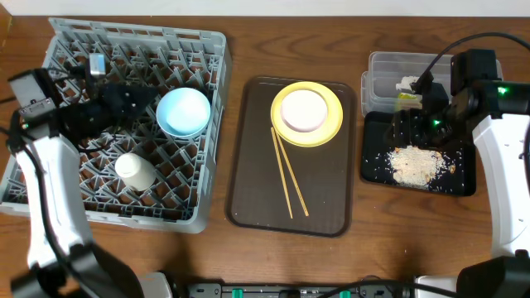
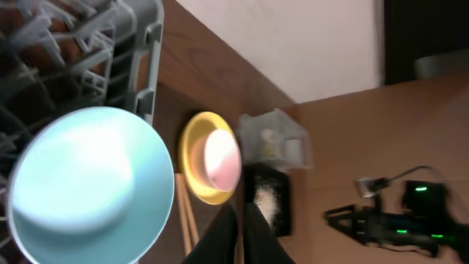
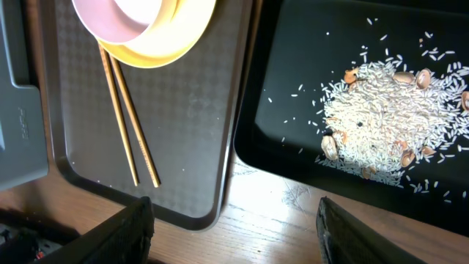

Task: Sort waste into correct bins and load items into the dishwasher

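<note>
Seen from overhead, the grey dish rack (image 1: 50,194) sits on the left of the desk (image 1: 248,50) and holds the light-blue bowl (image 1: 183,112) and, nearer the front, the small white cup (image 1: 134,170). The left pincer (image 1: 147,101) hangs over the rack just beside the blue bowl. On the brown serving tray (image 1: 323,199) lies the yellow plate (image 1: 330,124) with the cream-white bowl (image 1: 304,110) on it, and the chopsticks (image 1: 288,170) lie beside them. To the right, the clear tub (image 1: 385,70) holds a white scrap (image 1: 407,83) and a bit of greenish wrapper (image 1: 406,98). The black tray (image 1: 377,165) carries the food bits (image 1: 418,164), with the right pincer (image 1: 410,124) above it. In the left wrist view, the left pincer (image 2: 239,231) is clenched with nothing between its fingers, and the blue bowl (image 2: 88,183) rests in the rack (image 2: 143,44). In the right wrist view, the right pincer (image 3: 234,224) is released and spread wide, empty, over the desk edge between the brown tray (image 3: 183,132) and the black tray (image 3: 286,139).
</note>
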### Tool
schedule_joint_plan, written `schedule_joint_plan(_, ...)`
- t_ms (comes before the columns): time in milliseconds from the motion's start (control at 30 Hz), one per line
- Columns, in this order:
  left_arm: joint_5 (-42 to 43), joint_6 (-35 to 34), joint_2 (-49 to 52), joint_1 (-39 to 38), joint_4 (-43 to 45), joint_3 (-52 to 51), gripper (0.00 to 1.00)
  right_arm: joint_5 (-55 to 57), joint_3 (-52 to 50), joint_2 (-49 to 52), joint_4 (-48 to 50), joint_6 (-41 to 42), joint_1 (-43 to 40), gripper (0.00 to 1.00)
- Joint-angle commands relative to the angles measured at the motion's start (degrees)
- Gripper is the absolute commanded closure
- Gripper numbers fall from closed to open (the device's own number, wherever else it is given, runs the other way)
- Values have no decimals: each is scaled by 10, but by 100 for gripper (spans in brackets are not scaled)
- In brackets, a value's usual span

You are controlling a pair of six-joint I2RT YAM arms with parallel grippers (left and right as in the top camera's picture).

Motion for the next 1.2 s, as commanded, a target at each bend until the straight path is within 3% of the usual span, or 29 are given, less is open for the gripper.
schedule_joint_plan(0, -119, 3, -44, -37, -7, 8, 92, 0, 5, -10, 0, -5, -4, 31)
schedule_joint_plan(200, -341, 17, -91, -172, -17, 8, 92, 0, 5, -10, 0, -5, -4, 31)
schedule_joint_plan(267, -412, 17, -90, -226, -20, 8, 83, 0, 5, -10, 0, -5, -4, 30)
schedule_joint_plan(300, -453, 18, -87, -252, -24, 8, 70, 0, 5, -10, 0, -5, -4, 30)
schedule_joint_plan(567, -738, 42, -30, -414, -49, 8, 66, 0, 5, -10, 0, -5, -4, 30)
schedule_joint_plan(867, -826, 42, 37, -439, -58, 7, 65, 0, 5, -10, 0, -5, -4, 30)
schedule_joint_plan(1167, -843, 42, 87, -439, -58, 7, 65, 0, 5, -10, 0, -5, -4, 30)
